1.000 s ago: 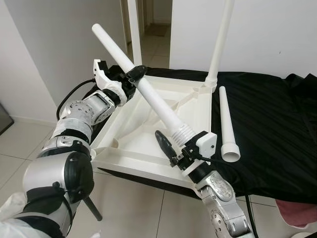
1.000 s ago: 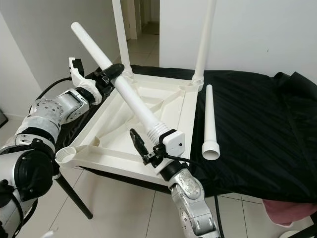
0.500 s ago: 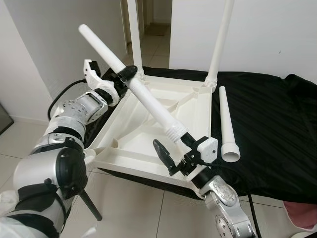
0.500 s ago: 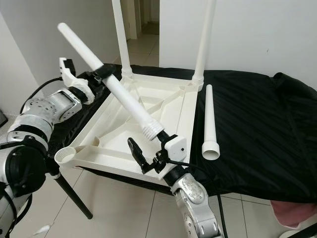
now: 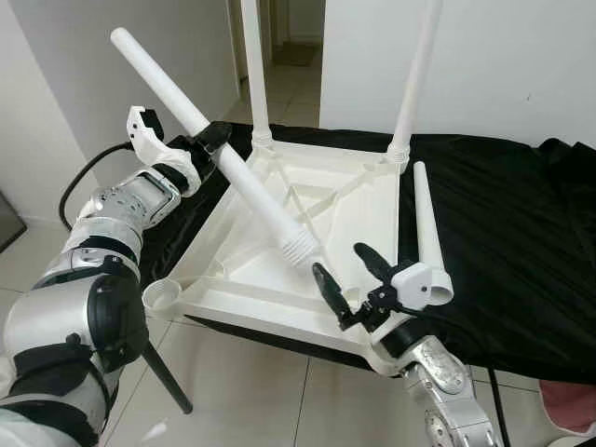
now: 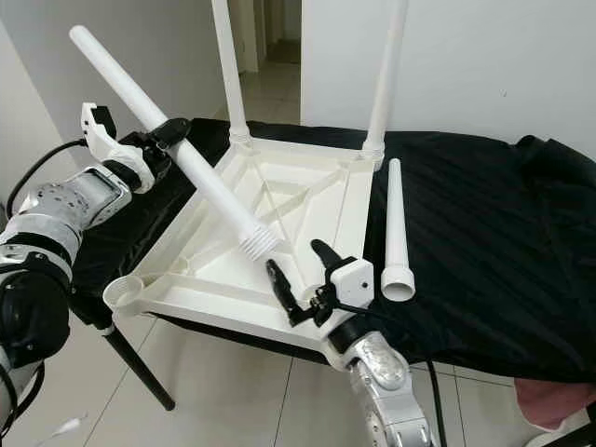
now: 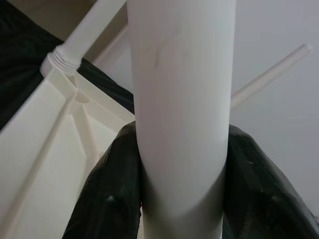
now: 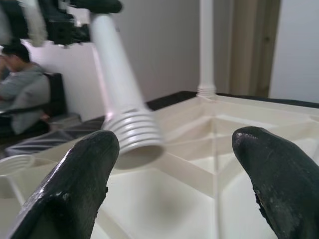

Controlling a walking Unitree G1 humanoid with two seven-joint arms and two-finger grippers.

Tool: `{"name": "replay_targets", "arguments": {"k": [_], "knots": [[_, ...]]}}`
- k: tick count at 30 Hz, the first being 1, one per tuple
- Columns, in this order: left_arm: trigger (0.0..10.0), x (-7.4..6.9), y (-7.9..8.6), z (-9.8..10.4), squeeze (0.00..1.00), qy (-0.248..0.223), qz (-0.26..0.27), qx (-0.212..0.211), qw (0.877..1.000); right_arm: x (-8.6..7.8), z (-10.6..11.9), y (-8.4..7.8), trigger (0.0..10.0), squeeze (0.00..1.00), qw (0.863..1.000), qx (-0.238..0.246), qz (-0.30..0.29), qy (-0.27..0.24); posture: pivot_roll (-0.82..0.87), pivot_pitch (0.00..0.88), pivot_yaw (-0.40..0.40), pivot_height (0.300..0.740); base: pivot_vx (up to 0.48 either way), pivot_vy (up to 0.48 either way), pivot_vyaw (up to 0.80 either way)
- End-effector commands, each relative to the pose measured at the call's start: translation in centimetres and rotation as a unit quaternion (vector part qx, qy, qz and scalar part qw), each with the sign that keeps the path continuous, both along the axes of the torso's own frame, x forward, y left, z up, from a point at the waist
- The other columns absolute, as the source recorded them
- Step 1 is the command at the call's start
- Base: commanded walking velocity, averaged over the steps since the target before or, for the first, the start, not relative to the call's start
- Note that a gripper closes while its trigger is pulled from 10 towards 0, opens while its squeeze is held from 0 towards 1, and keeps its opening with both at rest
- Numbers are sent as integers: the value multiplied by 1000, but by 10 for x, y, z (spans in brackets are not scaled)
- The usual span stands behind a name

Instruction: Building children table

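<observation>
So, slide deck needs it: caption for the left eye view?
Left gripper carries a threaded table leg over the upturned tabletop.

A plain room in a home, pale tiled floor (image 5: 251, 382), bare white walls (image 5: 494, 65), open doorway (image 5: 289, 47) beyond the upturned white plastic table (image 5: 307, 214) leading to a tiled hall, black cloth (image 5: 503, 233) spread beneath it, a person (image 8: 22, 82) seated by the wall.
</observation>
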State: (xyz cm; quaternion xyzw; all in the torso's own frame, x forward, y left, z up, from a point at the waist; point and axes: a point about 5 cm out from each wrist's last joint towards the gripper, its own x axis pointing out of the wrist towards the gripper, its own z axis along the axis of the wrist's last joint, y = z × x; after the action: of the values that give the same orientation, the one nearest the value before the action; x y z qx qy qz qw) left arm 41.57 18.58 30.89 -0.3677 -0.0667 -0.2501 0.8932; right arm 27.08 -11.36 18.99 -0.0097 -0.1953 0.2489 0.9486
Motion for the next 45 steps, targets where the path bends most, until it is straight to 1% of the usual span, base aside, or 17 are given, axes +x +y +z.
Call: {"name": "replay_targets", "arguments": {"k": [1, 2, 4, 6, 9, 11, 13, 15, 18, 23, 26, 31, 32, 35, 38, 39, 45], "knots": [[10000, -3, 4, 2, 0, -40, -18, 20, 999, 0, 3, 1, 10000, 0, 1000, -8, -4, 0, -53, 116, 82, 740, 0, 0, 0], [10000, -5, 2, 2, 0, -61, -21, 45, 997, 4, 3, 0, 10000, 0, 1000, -12, -17, 20, -47, 116, 79, 740, 0, 0, 0], [10000, -5, 2, 2, 0, -61, -21, 45, 997, 4, 3, 0, 10000, 0, 1000, -12, -17, 20, -47, 116, 79, 740, 0, 0, 0], [10000, -9, -9, 11, 0, -128, -34, 79, 988, 9, 6, 4, 10000, 0, 998, -22, 1, 52, -42, 115, 75, 740, 0, 0, 0], [10000, -12, -13, 15, 0, -152, -41, 86, 984, 10, 7, 6, 10000, 0, 998, -25, 12, 62, -42, 115, 75, 740, 0, 0, 0], [10000, -17, -27, 23, 0, -197, -50, 121, 972, 14, 18, 10, 10000, 0, 996, -28, 32, 82, -31, 111, 60, 740, 0, 0, 0], [10000, -21, -36, 26, 0, -218, -56, 145, 964, 17, 24, 12, 10000, 0, 994, -31, 39, 94, -29, 110, 58, 740, 0, 0, 0], [10000, -21, -36, 26, 0, -218, -56, 145, 964, 17, 24, 12, 10000, 0, 994, -31, 39, 94, -29, 110, 58, 740, 0, 0, 0], [10000, -28, -53, 30, 0, -245, -72, 165, 952, 26, 36, 16, 10000, 0, 994, -47, 51, 80, -18, 103, 43, 740, 0, 0, 0], [10000, -35, -67, 30, 0, -261, -85, 168, 947, 34, 45, 20, 10000, 0, 994, -71, 54, 60, -15, 99, 35, 740, 0, 0, 0], [10000, -43, -84, 33, 0, -276, -95, 162, 943, 42, 53, 26, 10000, 0, 993, -95, 56, 42, -1, 94, 19, 740, 0, 0, 0], [10000, -54, -104, 40, 0, -298, -111, 151, 936, 53, 54, 32, 10000, 0, 990, -124, 54, 49, 13, 89, -1, 740, 0, 0, 0], [10000, -54, -104, 40, 0, -298, -111, 151, 936, 53, 54, 32, 10000, 0, 990, -124, 54, 49, 13, 89, -1, 740, 0, 0, 0], [10000, -62, -116, 43, 0, -311, -119, 151, 931, 65, 56, 34, 10000, 0, 989, -134, 39, 45, 18, 85, -11, 740, 0, 0, 0], [10000, -65, -119, 45, 0, -314, -124, 146, 930, 68, 57, 35, 10000, 0, 989, -136, 36, 42, 18, 85, -11, 740, 0, 0, 0], [10000, -71, -126, 45, 0, -320, -131, 144, 927, 76, 58, 37, 10000, 0, 988, -146, 27, 38, 21, 83, -17, 740, 0, 0, 0], [10000, -77, -133, 44, 0, -326, -140, 148, 923, 85, 62, 39, 10000, 0, 987, -160, 13, 30, 23, 83, -19, 740, 0, 0, 0]]}}
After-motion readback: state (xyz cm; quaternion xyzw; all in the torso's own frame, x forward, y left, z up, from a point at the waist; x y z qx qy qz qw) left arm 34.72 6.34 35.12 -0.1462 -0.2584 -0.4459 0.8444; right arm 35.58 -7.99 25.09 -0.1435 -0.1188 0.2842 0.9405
